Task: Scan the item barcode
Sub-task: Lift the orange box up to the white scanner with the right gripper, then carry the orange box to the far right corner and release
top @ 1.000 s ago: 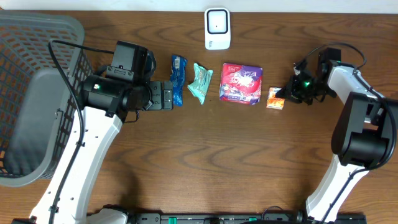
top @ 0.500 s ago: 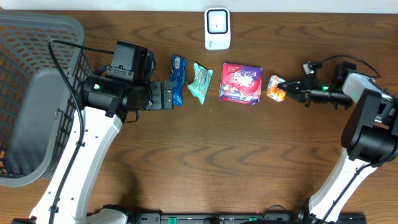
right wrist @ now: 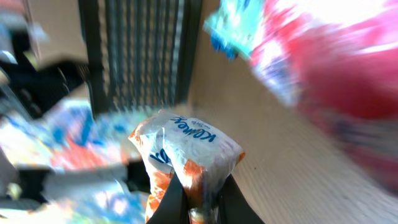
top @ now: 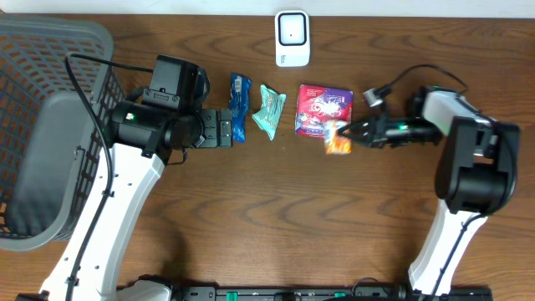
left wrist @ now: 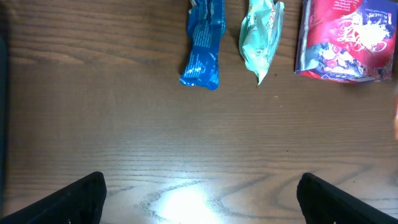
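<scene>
packet (top: 337, 138), seemingly tissues, in right claw (top: 352, 134)

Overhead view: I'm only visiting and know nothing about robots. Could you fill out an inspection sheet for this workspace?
Surface: brown wooden table, no spills seen.
Job's things: orange packet, pinched by the right gripper; white device, probably the scanner, at the far edge.
Clutter: blue wrapper, teal packet and red-purple pouch, lying in a row.
Grippers: right gripper shut on the orange packet; left gripper open and empty, beside the blue wrapper.
Cables: black cables loop along both arms.
Surroundings: grey basket at the left; nothing else seen.
</scene>
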`<state>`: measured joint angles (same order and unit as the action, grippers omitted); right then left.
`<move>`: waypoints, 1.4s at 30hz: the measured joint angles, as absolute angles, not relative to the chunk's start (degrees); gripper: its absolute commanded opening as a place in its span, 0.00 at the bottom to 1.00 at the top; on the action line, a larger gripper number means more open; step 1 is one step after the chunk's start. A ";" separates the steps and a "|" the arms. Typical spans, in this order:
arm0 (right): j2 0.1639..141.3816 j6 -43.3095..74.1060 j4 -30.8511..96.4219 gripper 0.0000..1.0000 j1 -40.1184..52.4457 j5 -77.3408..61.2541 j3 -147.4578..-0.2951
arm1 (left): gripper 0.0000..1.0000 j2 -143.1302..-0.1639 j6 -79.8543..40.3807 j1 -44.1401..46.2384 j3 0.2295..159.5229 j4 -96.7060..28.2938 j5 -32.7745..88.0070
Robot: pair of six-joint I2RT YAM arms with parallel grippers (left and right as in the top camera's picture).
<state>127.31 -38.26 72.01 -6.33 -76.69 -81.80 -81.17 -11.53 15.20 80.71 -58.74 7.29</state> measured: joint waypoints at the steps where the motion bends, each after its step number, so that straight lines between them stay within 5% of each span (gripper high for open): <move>1: 127.31 -40.80 73.52 0.01 -5.10 -75.90 -81.84 | 0.98 -81.17 -11.55 15.20 80.71 -58.72 7.31; 15: 127.31 -47.83 81.84 0.01 -0.51 -66.87 -96.53 | 0.98 -81.17 -11.53 15.20 80.71 -58.72 7.31; 29: 127.33 4.80 53.49 0.01 9.91 -21.74 -123.13 | 0.98 -81.17 -11.53 15.20 80.71 -58.72 7.31; 34: 127.33 11.92 42.78 0.01 16.40 0.64 -126.04 | 0.98 -81.17 -11.53 15.20 80.71 -58.74 7.31; 42: 133.80 12.53 32.88 0.01 21.89 15.18 -126.61 | 0.98 -81.17 -11.53 15.20 80.71 -58.74 7.31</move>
